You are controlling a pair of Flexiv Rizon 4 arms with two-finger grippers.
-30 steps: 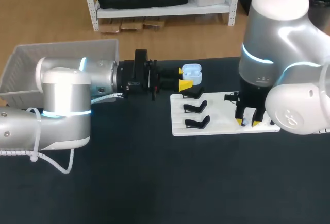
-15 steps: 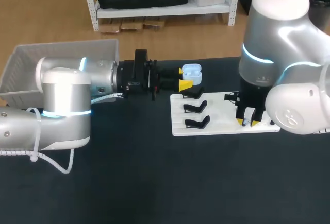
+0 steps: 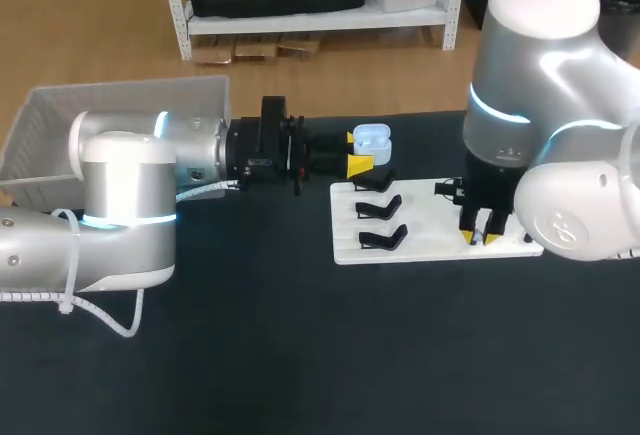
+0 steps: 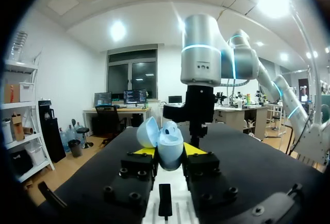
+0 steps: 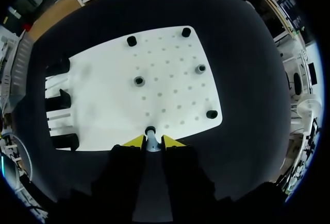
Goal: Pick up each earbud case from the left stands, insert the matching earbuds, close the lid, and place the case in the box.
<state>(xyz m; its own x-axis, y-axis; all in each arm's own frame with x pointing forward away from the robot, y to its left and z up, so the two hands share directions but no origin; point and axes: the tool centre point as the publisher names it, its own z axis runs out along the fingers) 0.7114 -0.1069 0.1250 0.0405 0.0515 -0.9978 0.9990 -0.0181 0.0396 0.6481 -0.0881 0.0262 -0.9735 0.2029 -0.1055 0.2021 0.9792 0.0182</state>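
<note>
One pale blue earbud case [image 4: 164,142], lid open, pinched in left jaws, right jaws pinching an earbud [image 5: 150,133]

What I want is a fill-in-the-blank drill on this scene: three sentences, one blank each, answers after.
The left gripper is shut on the earbud case, whose lid is ____. The right gripper is shut on an earbud at the edge of the ____ board. The board carries ____ black stands. Missing: open; white; three.
</note>
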